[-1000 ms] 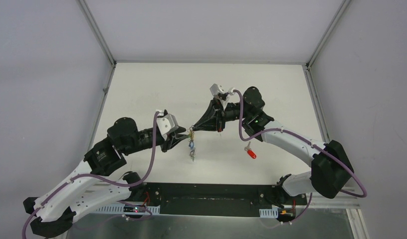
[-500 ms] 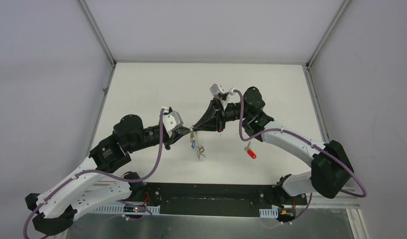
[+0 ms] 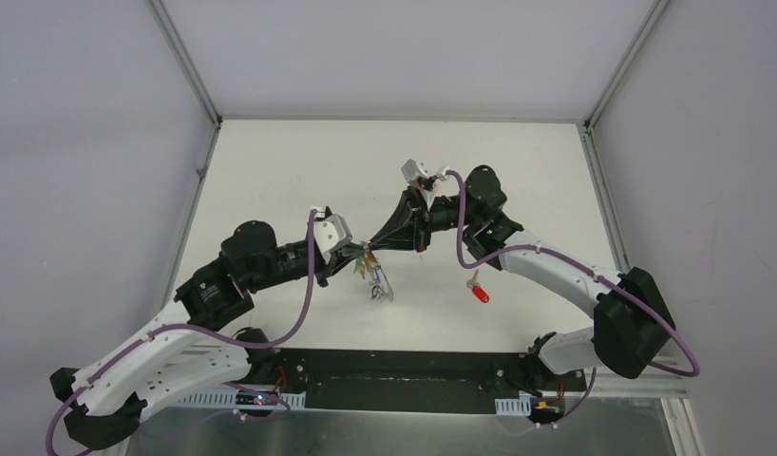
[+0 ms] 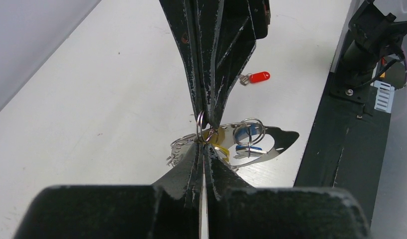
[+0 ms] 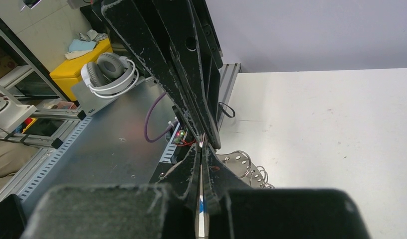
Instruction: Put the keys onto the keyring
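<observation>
End effectors tip-to-tip: my left end effector [image 4: 202,148] and right end effector [image 4: 205,113] both clenched on keyring [image 4: 200,127]; strung keys [image 4: 251,149] dangle below it. Red key [image 4: 256,77] on table [image 4: 92,99], well right of keyring, nearer right arm.

Lone key [image 3: 479,290] rt of key bunch [image 3: 375,277]

Right gripper fingers [image 4: 226,45], top centre: black plastic, matt, edges scuffed pale. Keyring [image 4: 200,124], mid-frame: thin bright metal wire. Keys [image 4: 241,149], just right of it: polished silver metal, mirror-like. Red key head [image 4: 259,77], upper right: glossy plastic. Table [image 4: 92,99]: white, matt, smooth.
</observation>
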